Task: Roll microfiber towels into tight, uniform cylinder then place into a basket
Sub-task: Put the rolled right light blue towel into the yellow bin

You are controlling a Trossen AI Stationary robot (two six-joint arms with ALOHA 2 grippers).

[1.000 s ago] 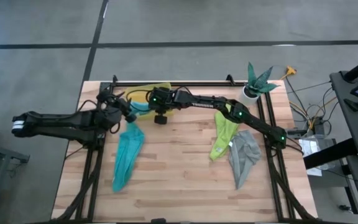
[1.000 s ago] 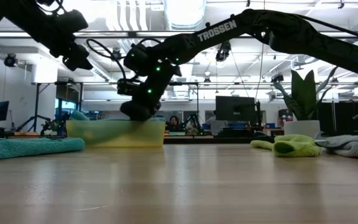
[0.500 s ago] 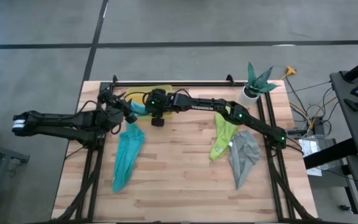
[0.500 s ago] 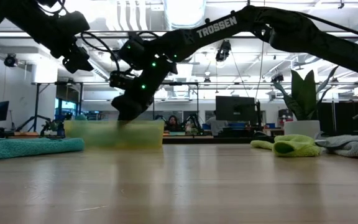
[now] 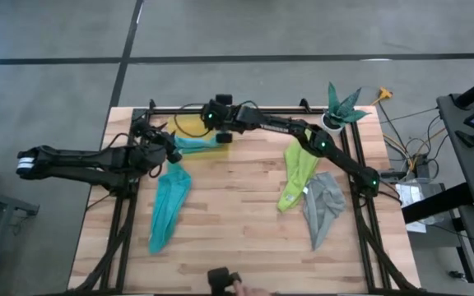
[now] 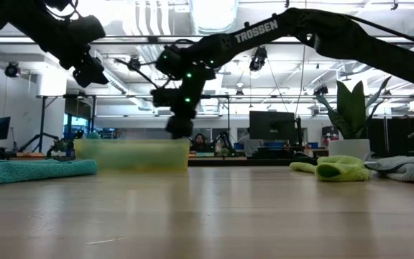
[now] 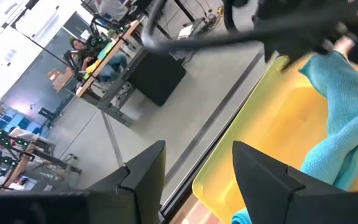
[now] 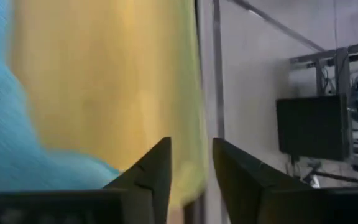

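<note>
— Where were your jaws just then?

— My right jaws (image 5: pixel 218 115) hung over the far rim of the yellow basket (image 5: pixel 189 125), parted only narrowly, with nothing between them. My left jaws (image 5: pixel 171 154) stood open and empty just beside the basket's near left corner.

— And the towels?

— The light blue towel (image 5: pixel 197 144) lay inside the basket, loose, not a cylinder as far as I could judge. The teal towel (image 5: pixel 169 204) lay flat on the desk (image 5: pixel 237 230) just below my left jaws, its long axis running from the basket toward the near edge. The lime green towel (image 5: pixel 296 174) and the grey towel (image 5: pixel 322 205) lay side by side on the right half, both crumpled.

— Which arm was better placed for the next one?

— For the teal one, I judged my left: it lay almost under those jaws, while my right was stretched far across the desk.
</note>
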